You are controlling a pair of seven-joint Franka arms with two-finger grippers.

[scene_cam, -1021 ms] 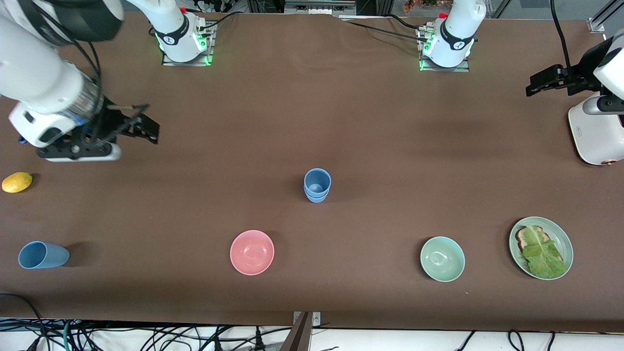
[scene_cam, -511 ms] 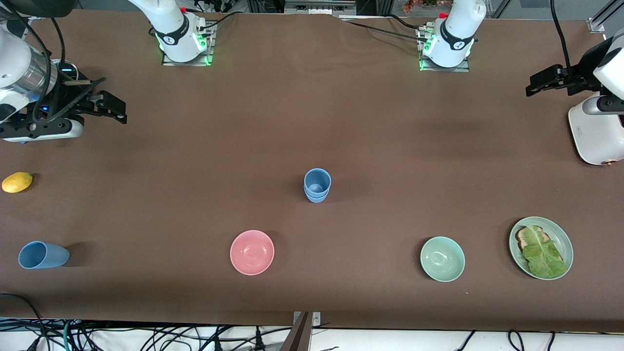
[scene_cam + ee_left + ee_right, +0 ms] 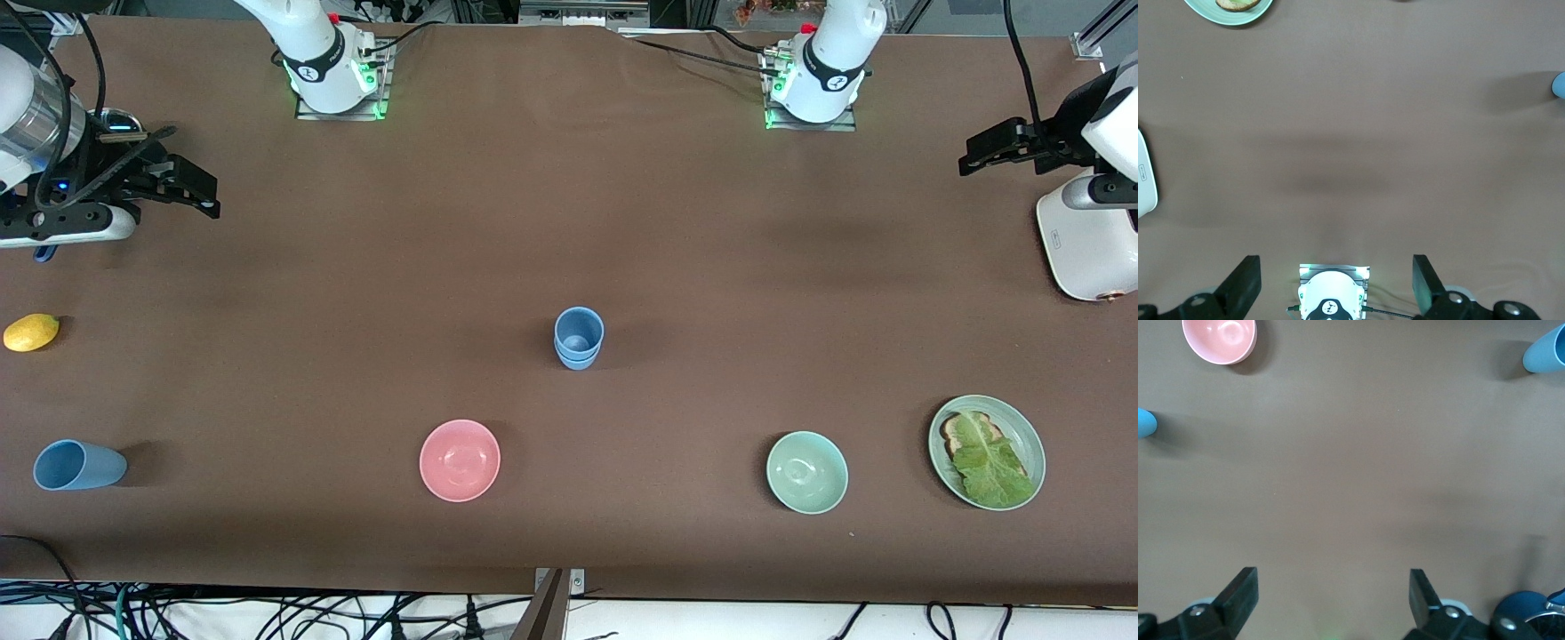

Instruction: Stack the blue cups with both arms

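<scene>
Blue cups (image 3: 578, 338) stand stacked mid-table, well apart from both claws.

Two nested light-blue tumblers (image 3: 579, 338) stand upright mid-table. Nearer the front camera, a pink ceramic bowl (image 3: 460, 460) and a pale-green bowl (image 3: 807, 472) flank them, with a green plate (image 3: 1023, 433) holding toast and a lettuce leaf (image 3: 990, 464) toward the left arm's end. A third light-blue tumbler (image 3: 78, 465) lies on its side toward the right arm's end, a yellow lemon (image 3: 31, 332) farther from the camera.
</scene>
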